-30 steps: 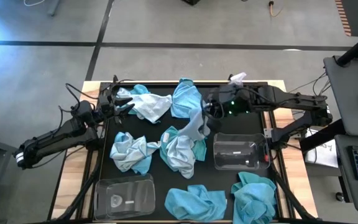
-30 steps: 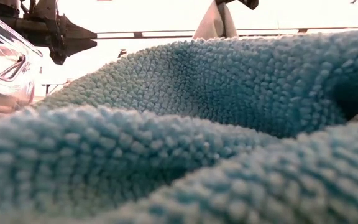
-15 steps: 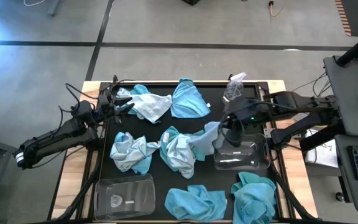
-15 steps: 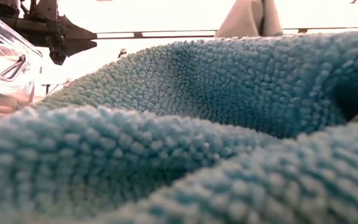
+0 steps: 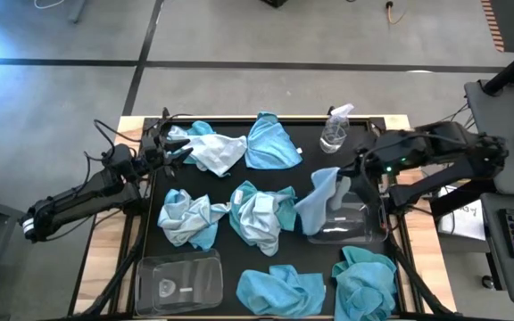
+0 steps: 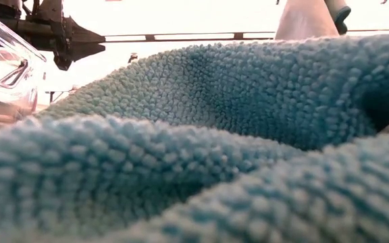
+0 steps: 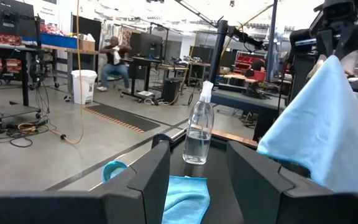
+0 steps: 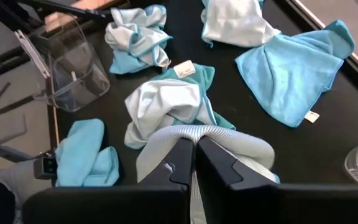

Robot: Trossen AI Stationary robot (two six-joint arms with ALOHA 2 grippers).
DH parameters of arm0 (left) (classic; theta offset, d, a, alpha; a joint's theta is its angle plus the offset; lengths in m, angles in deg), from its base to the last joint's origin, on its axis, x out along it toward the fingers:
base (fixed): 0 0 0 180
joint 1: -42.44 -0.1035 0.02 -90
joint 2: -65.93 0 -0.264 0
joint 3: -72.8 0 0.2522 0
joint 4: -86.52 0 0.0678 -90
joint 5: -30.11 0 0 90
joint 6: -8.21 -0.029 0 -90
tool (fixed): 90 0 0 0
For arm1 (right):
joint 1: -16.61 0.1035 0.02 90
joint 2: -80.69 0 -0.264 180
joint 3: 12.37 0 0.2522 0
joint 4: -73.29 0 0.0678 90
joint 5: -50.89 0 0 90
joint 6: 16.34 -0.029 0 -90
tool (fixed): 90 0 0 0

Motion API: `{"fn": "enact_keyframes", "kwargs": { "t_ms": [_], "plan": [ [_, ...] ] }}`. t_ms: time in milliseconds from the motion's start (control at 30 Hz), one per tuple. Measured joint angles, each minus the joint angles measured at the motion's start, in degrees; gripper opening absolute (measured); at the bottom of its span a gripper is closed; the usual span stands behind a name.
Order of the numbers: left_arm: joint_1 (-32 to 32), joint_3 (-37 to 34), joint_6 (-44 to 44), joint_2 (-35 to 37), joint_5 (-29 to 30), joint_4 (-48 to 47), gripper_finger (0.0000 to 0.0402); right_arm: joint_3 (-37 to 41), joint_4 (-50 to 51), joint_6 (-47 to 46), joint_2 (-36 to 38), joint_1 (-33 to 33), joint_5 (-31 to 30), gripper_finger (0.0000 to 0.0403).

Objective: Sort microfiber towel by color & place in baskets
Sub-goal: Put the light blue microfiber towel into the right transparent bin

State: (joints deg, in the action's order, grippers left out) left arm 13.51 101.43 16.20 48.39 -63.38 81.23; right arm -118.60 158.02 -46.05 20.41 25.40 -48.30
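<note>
Pale towel overhanging basket edge

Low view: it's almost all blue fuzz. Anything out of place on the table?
A turquoise towel lies heaped right against the low camera, blocking nearly all of that view. Otherwise nothing looks spilled or damaged: the spray bottle stands upright, and the right gripper holds a pale towel at the right basket.

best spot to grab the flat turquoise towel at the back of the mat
Pinch the turquoise towel from straight above at its raised peak by the mat's back edge. It lies spread in a fan with that corner bunched up, clear of the spray bottle.
</note>
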Motion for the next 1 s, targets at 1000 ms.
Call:
{"fn": "enact_keyframes", "kwargs": {
  "t_ms": [1000],
  "plan": [
    [0.00,0.00,0.24,0.00,0.04,0.00,0.0144,6.98,16.15,-17.28,-2.45,0.03,8.06,0.0009]
  ]
}}
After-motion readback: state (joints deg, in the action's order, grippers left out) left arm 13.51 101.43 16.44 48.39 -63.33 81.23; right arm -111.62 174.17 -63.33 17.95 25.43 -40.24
